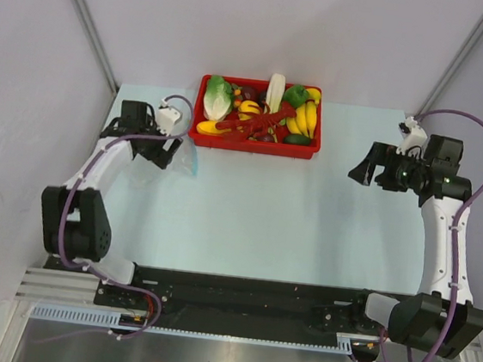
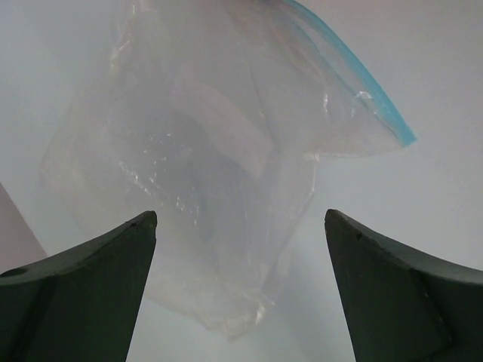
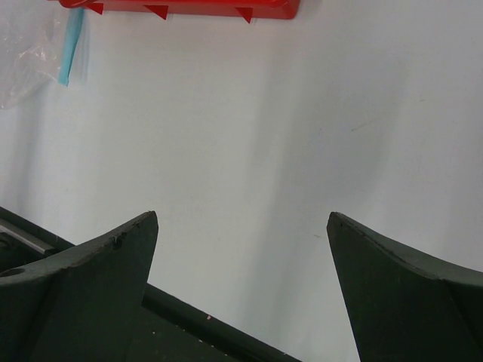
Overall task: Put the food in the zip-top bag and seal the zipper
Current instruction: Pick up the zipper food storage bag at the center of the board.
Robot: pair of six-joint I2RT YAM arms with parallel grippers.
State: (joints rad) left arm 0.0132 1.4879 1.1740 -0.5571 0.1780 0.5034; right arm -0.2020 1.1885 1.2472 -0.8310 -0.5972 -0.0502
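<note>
Left end effector (image 1: 172,153) is hovering over the far left part of the desk (image 1: 254,226). Its fingers (image 2: 113,264) are spread wide and pinching nothing.

The zip-top bag (image 2: 204,166) is lying crumpled on the desk directly ahead of it. In the left wrist view the bag is showing between and beyond the two fingertips, apart from both. The zipper (image 2: 373,90) is running along the bag's upper right edge in that view; whether it is sealed cannot be told.

In the top view, the bag is sitting just beside the left end effector, near the front left corner of the red tray (image 1: 254,146).

The food (image 1: 261,114) is all sitting piled in the tray, with the cabbage (image 1: 218,97) at its left end.

Right end effector (image 1: 363,172) is hanging over the desk's right side, its jaws likewise spread and gripping nothing. It is well apart from both bag and tray and is pointing toward them.
</note>
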